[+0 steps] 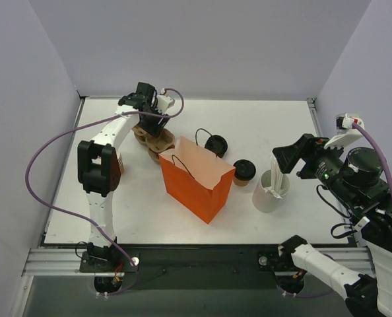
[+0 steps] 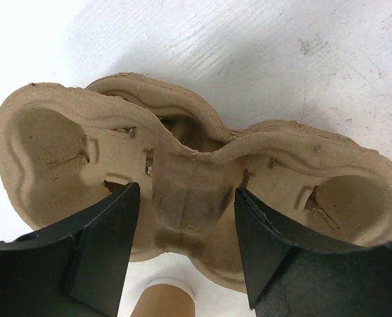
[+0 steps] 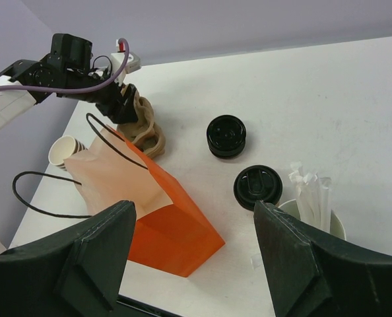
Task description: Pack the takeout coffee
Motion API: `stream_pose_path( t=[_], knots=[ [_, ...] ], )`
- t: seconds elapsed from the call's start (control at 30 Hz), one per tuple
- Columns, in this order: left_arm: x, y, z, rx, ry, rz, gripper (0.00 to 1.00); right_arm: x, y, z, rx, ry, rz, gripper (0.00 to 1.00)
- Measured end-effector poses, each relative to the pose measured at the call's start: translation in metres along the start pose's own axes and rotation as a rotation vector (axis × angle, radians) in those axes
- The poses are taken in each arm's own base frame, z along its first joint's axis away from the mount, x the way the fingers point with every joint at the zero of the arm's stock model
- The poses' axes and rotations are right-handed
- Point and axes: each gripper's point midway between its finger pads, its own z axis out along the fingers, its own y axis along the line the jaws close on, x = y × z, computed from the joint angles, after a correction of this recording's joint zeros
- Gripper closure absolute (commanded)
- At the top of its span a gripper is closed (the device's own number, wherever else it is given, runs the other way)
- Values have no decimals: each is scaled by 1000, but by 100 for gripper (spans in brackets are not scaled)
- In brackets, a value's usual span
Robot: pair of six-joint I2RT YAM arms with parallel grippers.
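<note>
Tall orange paper bag stood open and upright between the two grippers. Stack of tan moulded-pulp cup carriers lay directly under the left gripper, its jaws spread astride the centre bridge, not pinching. The right gripper hung with jaws spread wide, holding nothing. The takeout coffee, a small brown paper cup under a black plastic lid, stood just ahead of it, beside the bag.
</note>
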Motion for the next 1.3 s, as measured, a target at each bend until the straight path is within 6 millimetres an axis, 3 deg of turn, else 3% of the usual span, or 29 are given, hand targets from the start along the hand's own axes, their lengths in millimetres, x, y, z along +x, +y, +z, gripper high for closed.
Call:
stream_pose_path(
  t=[0.27,0.53,0.9,1.1,1.3],
  knots=[
    [6,-1,9,15,20,-6,42,-1,-1,3,9,4,-7,27],
    [7,0,4,10,33,-12,47,-1,-1,6,11,9,-19,27],
    [-24,7,-27,-24,-35,-67,48,0,0,7,13,12,-11,27],
    [-45,1,-61,-83,-80,-93,49,15,-5,11,27,48,7,28],
    [-81,-48,-130,-90,-196,-91,50,22,3,12,-13,82,18,27]
  ],
)
